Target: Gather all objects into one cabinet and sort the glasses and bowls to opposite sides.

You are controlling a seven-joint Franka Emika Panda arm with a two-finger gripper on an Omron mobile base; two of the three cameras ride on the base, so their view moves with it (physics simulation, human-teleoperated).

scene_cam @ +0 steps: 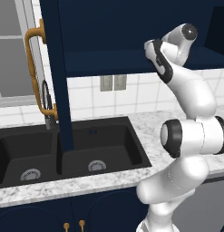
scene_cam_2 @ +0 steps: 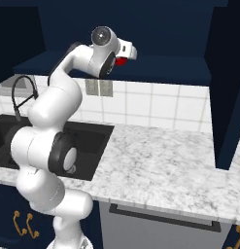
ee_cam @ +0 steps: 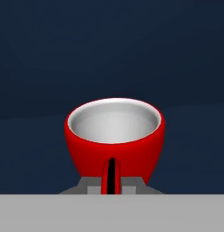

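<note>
Just ahead of the tool (ee_cam: 111, 183), inside the open cabinet (scene_cam_2: 155, 63), sits the red cup (ee_cam: 114, 138) — jaws clamped on its handle, upright for shelving.

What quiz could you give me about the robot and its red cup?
1. True or false: the gripper is shut on the red cup.
2. Where is the red cup? A) in the sink B) inside the open navy cabinet C) on the counter
3. Fill in: the cup is red outside and ____ inside.
Key: 1 true; 2 B; 3 grey.
</note>
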